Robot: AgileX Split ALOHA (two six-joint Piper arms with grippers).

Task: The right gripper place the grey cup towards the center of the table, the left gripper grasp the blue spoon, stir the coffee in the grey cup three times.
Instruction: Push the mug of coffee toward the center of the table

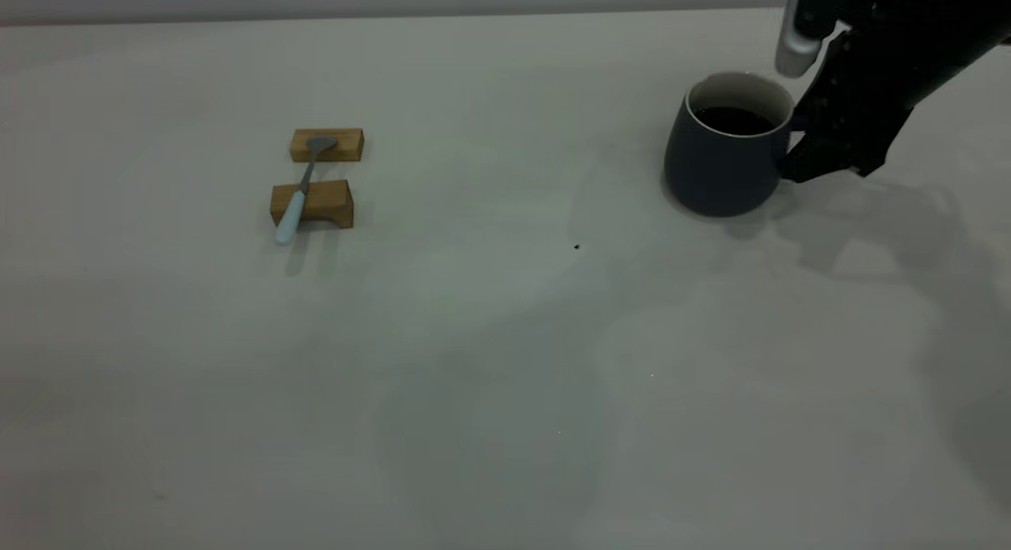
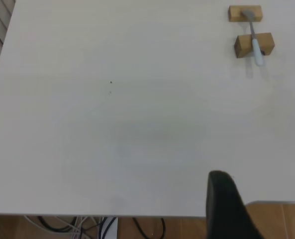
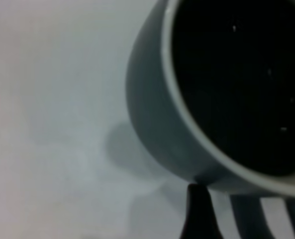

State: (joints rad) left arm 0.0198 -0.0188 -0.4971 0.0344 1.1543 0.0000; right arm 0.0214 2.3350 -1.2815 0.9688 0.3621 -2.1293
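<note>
The grey cup (image 1: pixel 723 167) stands on the table (image 1: pixel 505 376) at the far right, with dark coffee (image 1: pixel 733 121) inside its white wall. My right gripper (image 1: pixel 798 151) is at the cup's handle side, open; one black finger (image 3: pixel 197 214) touches the cup's body (image 3: pixel 152 124), and the handle (image 3: pixel 244 214) lies beside it with a gap between. The blue spoon (image 1: pixel 300 194) rests across two tan wooden blocks at the left, handle toward the front. My left gripper (image 2: pixel 264 209) hangs open over the table's edge, far from the spoon (image 2: pixel 255 42), and is outside the exterior view.
The far wooden block (image 1: pixel 327 145) carries the spoon's bowl, and the near block (image 1: pixel 316 204) carries its neck. A tiny dark speck (image 1: pixel 576 246) marks the table's middle. In the left wrist view, cables (image 2: pixel 87 226) hang below the table's edge.
</note>
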